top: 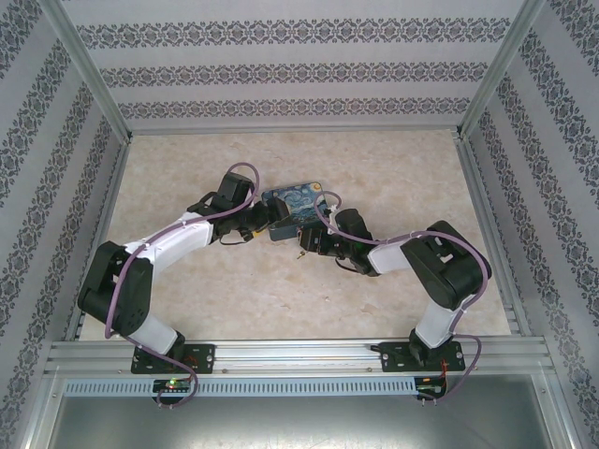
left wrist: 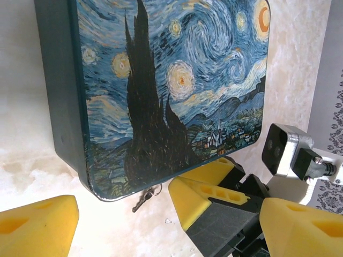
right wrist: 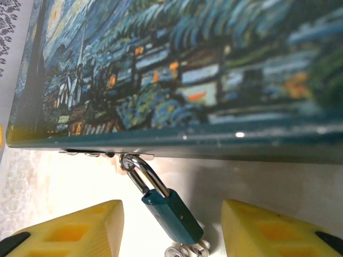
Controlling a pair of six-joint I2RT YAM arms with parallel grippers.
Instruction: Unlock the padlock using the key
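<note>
The padlock (right wrist: 172,217), blue-bodied, hangs by its silver shackle (right wrist: 140,174) from the hasp under the painted tin's edge. My right gripper (right wrist: 171,235) is open, and the padlock lies between its yellow fingers (right wrist: 69,230) without touching either. Silvery ring-shaped metal (right wrist: 185,250) shows at the padlock's bottom end; I cannot tell whether it sits in the keyhole. In the left wrist view a thin key (left wrist: 142,201) with a wire ring lies on the table at the tin's edge, just left of the right gripper's fingers (left wrist: 201,195). My left gripper (left wrist: 169,227) is open and holds nothing.
The rectangular tin (top: 295,208) with the swirly night-sky lid (left wrist: 177,80) lies mid-table between both arms. The right wrist camera (left wrist: 283,150) is close to my left gripper. Patterned walls and metal rails (top: 473,178) enclose the marbled table (top: 393,178).
</note>
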